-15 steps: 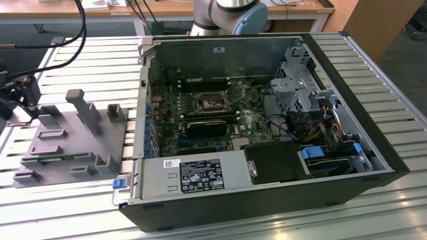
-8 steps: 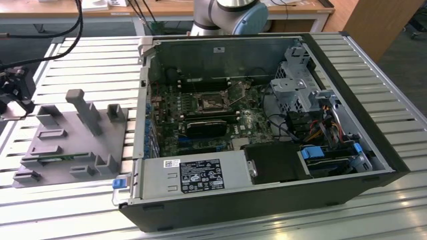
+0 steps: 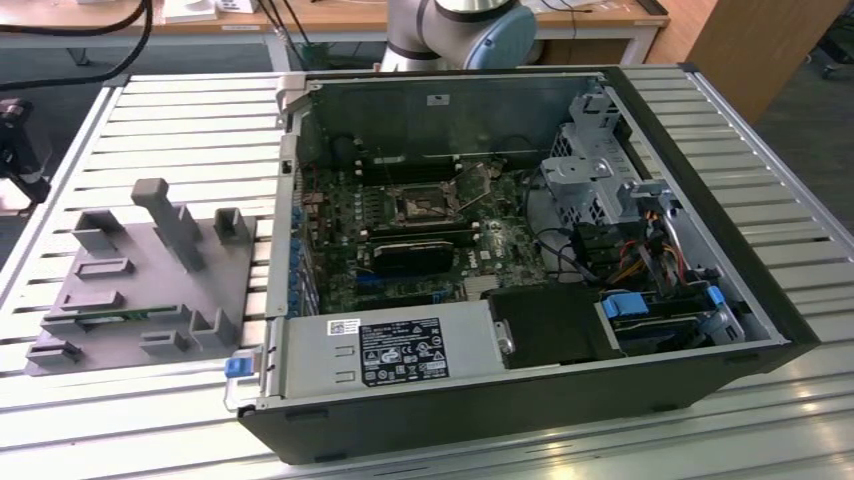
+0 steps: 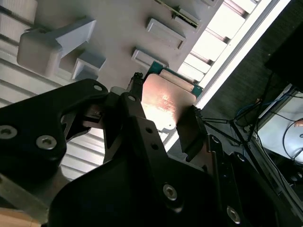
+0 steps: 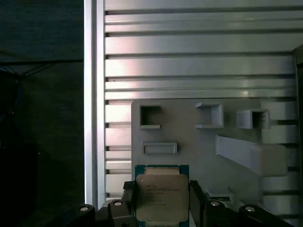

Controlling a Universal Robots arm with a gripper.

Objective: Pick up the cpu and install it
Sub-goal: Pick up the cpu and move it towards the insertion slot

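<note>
The cpu is a flat square chip with a silver-grey metal top and a thin green edge. My gripper is shut on it, one black finger against each of two opposite sides. The second wrist view shows the same hold: the cpu sits between the black fingers of the gripper, above the grey fixture plate. In the exterior view the motherboard's square socket lies inside the open computer case.
The grey fixture plate with raised blocks and pockets lies on the slatted table, on the exterior view's left of the case. A grey power supply box fills the case's near side, and cables and drive bays crowd its right.
</note>
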